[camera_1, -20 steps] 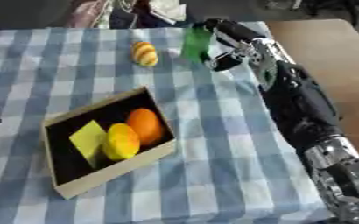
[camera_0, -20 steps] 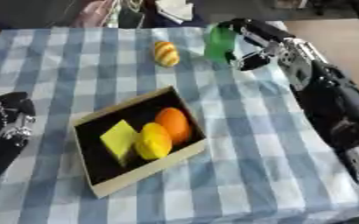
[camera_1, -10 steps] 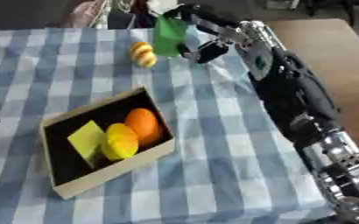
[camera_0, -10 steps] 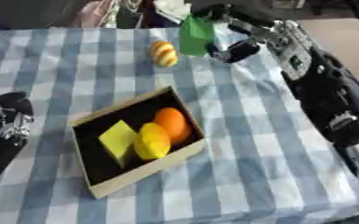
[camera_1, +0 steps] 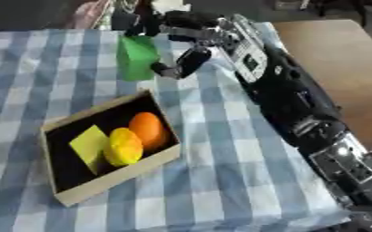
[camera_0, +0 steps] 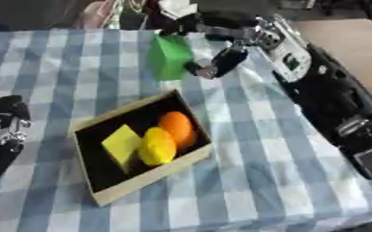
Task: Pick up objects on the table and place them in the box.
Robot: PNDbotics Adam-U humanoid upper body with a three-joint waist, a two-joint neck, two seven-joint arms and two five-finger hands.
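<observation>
My right hand (camera_0: 235,37) is shut on a green block (camera_0: 169,56), fingers over its top and thumb at its right side. It holds the block in the air just beyond the far corner of the box (camera_0: 151,177). The box is an open cardboard tray with a dark inside, set askew mid-table. In it lie an orange (camera_0: 177,127), a yellow round fruit (camera_0: 157,146) and a yellow-green block (camera_0: 123,142). The block and hand cover the spot where a yellow striped object lay. My left hand (camera_0: 4,130) rests open at the left edge, away from everything.
A blue-and-white checked cloth (camera_0: 252,172) covers the table. Bare brown tabletop (camera_1: 344,63) shows at the right. My right arm (camera_1: 288,97) stretches across the right side of the cloth. Dark clutter and cables (camera_0: 118,9) lie past the far edge.
My right hand has carried the green block left and nearer, from the far right of the cloth to just beyond the box. It now hides the yellow striped object. The left hand has stayed put.
</observation>
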